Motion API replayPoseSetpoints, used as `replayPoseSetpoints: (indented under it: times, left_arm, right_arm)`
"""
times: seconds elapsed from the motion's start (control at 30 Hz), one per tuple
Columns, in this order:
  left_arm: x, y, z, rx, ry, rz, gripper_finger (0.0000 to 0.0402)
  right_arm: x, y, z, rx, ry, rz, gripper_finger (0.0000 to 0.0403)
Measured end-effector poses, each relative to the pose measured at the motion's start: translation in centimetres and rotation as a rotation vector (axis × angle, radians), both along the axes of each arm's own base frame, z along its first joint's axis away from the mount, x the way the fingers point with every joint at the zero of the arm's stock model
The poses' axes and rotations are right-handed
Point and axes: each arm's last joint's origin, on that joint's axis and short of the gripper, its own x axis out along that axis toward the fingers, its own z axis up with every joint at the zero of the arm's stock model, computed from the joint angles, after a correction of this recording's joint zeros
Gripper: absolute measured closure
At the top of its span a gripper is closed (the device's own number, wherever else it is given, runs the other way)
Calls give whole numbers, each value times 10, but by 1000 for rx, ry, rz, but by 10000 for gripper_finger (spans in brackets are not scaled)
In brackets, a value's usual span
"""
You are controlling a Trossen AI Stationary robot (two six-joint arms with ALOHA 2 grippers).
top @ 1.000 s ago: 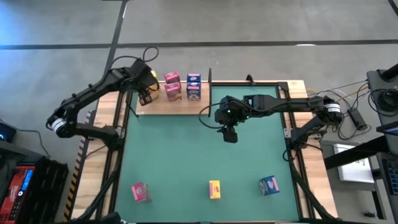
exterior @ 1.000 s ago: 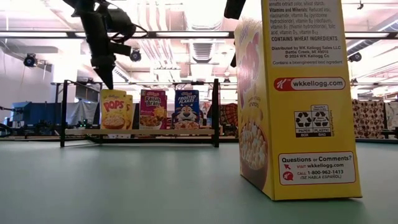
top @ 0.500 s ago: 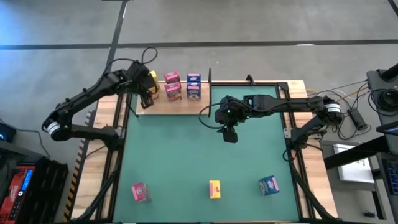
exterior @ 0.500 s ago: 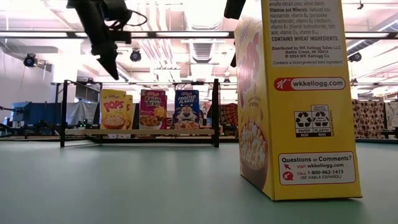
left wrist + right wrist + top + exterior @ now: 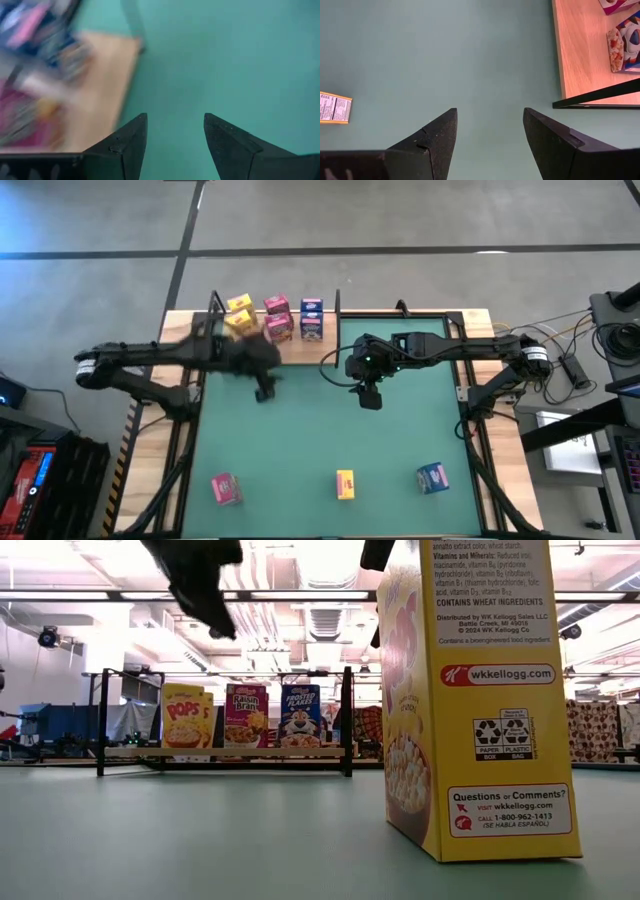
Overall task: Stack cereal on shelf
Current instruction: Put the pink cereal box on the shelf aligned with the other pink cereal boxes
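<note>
Worktop (image 5: 320, 430): green mat surface edged in pale wood, carrying every item below.

Shelf (image 5: 290, 350): pale wooden board with thin black uprights, set along the worktop's far edge toward the left. In the low view it shows as a low rack (image 5: 220, 752) far across the mat.

Left arm: reaches in from the left side, blurred. Left claw (image 5: 264, 393) hangs over the mat just in front of the shelf; its wrist view shows the two dark fingers (image 5: 125, 142) spread apart with nothing between them, green mat beneath.

Right arm: extends from the right side toward the worktop's middle. Right claw (image 5: 369, 399) is poised over bare mat, fingers (image 5: 435, 137) parted and empty.

Cereal on the shelf, in a row: yellow Pops boxes (image 5: 184, 716) at the left end, pink Raisin Bran boxes (image 5: 246, 715) in the middle, blue Frosted Flakes boxes (image 5: 300, 715) at the right. All stand upright.

Cereal on the mat, near front edge, well apart from one another: pink box (image 5: 226, 488) at left, yellow box (image 5: 345, 484) at centre, blue box (image 5: 432, 478) at right. The yellow one looms close to the low camera (image 5: 480, 700), upright.
</note>
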Motion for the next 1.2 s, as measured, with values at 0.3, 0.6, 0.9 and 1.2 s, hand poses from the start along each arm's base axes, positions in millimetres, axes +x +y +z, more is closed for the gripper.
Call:
replayPoseSetpoints:
  times: [0.3,0.6,0.9,1.2]
  left_arm:
    - [16,-67,-20,46,-40,-74,223]
    - [-1,-102,-44,-164,125,-247,223]
    - [-3,-111,-38,-474,93,85,223]
    - [-20,-124,-40,-691,183,492,223]
  right_arm:
    - [0,0,0,0,0,0,186]
    - [0,0,0,0,0,0,186]
    - [0,0,0,0,0,0,186]
    - [0,0,0,0,0,0,186]
